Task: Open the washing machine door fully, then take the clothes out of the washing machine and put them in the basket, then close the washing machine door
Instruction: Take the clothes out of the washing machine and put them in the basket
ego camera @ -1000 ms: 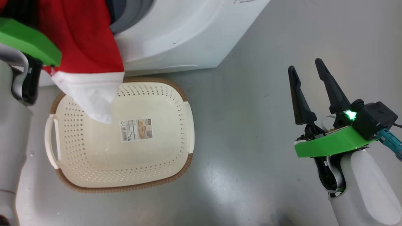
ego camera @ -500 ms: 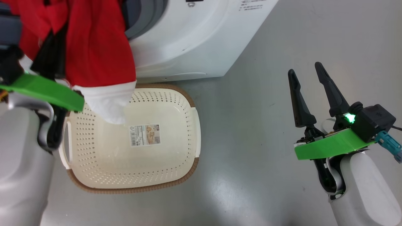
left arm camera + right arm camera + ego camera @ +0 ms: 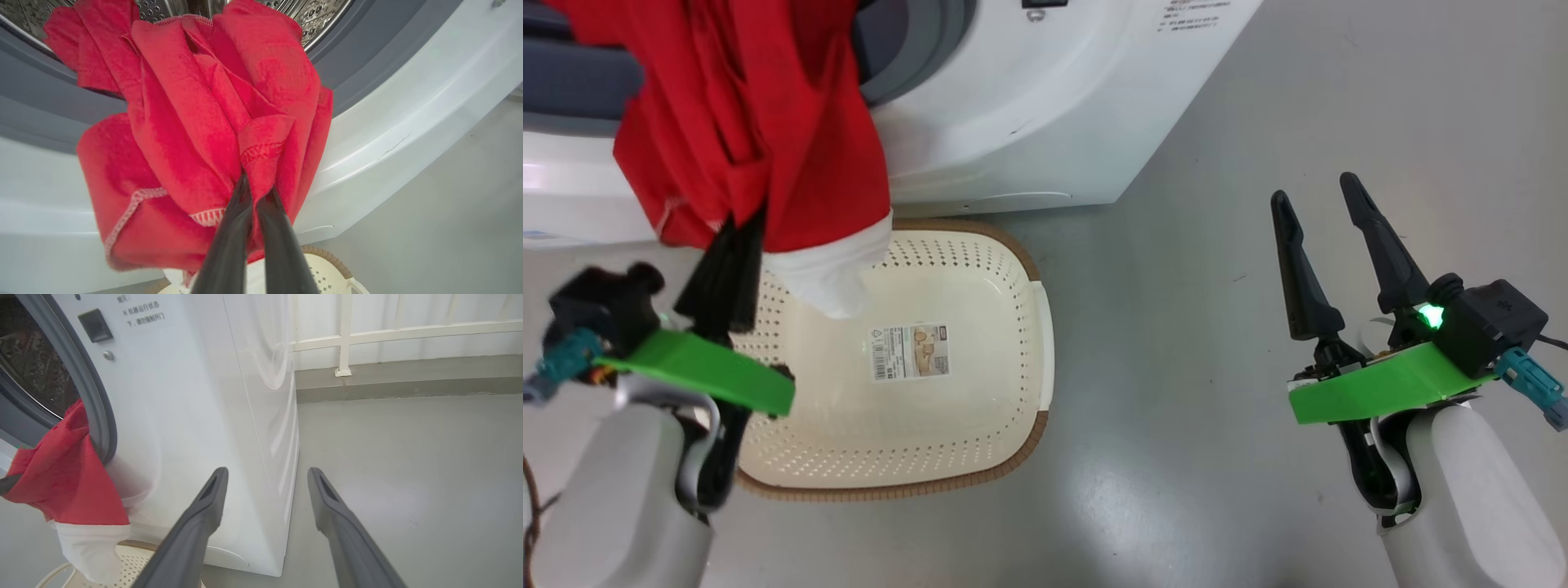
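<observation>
Clothes (image 3: 743, 122) pinched tight in the left gripper (image 3: 739, 237), above the basket (image 3: 1013, 253).
One red bunch with a white cuff trailed from the one washing machine's (image 3: 1029, 122) mouth beyond that gripper; it could snag there, or drop beside the one basket below. The right gripper (image 3: 1313, 188), second of two, stood wide and empty.

basket (image 3: 1006, 314) before washing machine (image 3: 1029, 106) | clothes (image 3: 752, 122) over basket's far-left corner

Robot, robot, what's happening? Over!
Left tool shut on red clothes, half out of washing machine, above basket. Right tool open, empty. Nothing in the way.
</observation>
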